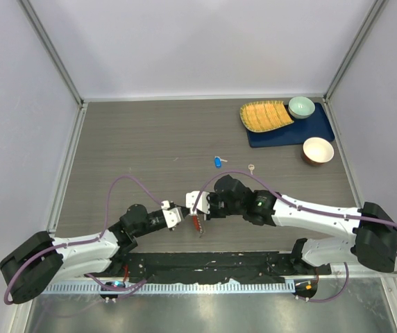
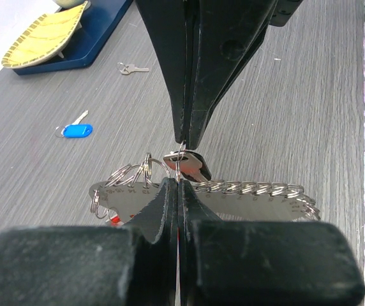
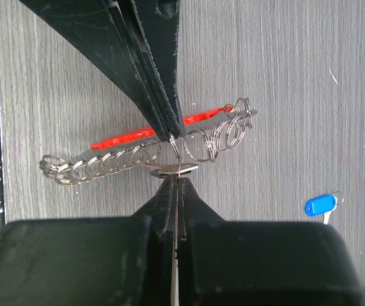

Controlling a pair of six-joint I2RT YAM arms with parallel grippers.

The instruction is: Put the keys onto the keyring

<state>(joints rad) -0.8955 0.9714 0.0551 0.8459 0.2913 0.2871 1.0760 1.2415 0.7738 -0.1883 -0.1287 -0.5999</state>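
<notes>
The left end effector (image 2: 178, 189) clamps the keyring (image 2: 253, 189) and the right end effector (image 2: 184, 137) seemingly clamps a key (image 2: 194, 167), at the near middle of the surface (image 2: 297, 95). An opposing tug or a thin-wire slip could drop either. The blue key (image 2: 77, 131) and silver key (image 2: 131, 69) lie farther right.

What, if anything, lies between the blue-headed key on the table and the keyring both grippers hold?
Nothing visible: only bare table lies between the blue-headed key and the keyring. The plain silver key sits off to one side.
</notes>
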